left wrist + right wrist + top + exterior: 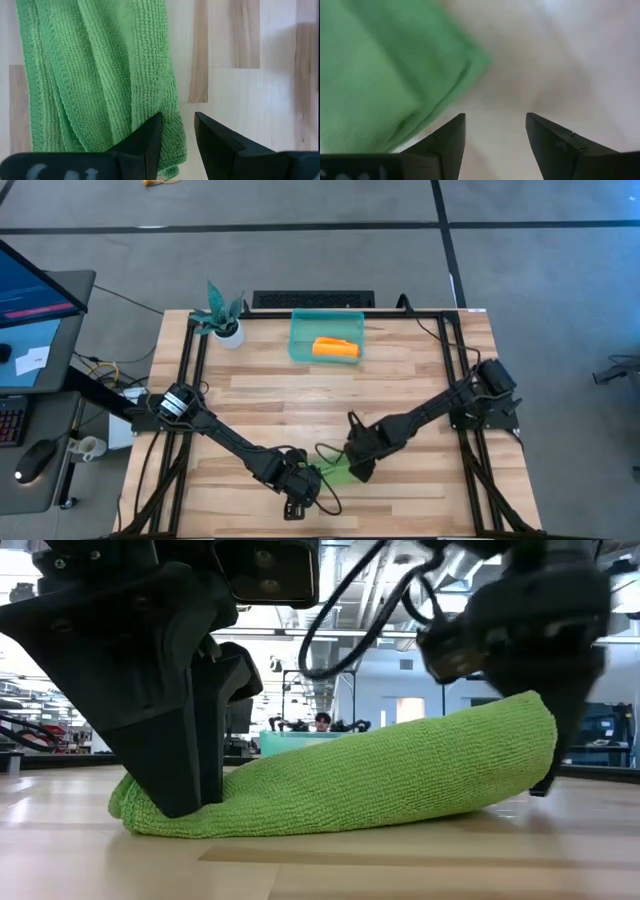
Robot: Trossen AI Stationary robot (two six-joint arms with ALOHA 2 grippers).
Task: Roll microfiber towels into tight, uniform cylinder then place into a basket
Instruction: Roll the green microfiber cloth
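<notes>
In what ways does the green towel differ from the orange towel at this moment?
The orange towel lies inside the teal basket at the far side of the table; the green towel lies on the bare wood near the front edge. The orange towel is a compact roll with no arm near it; the green towel is a looser, folded bundle between the left end effector and the right end effector. Both are soft cloth towels.
</notes>
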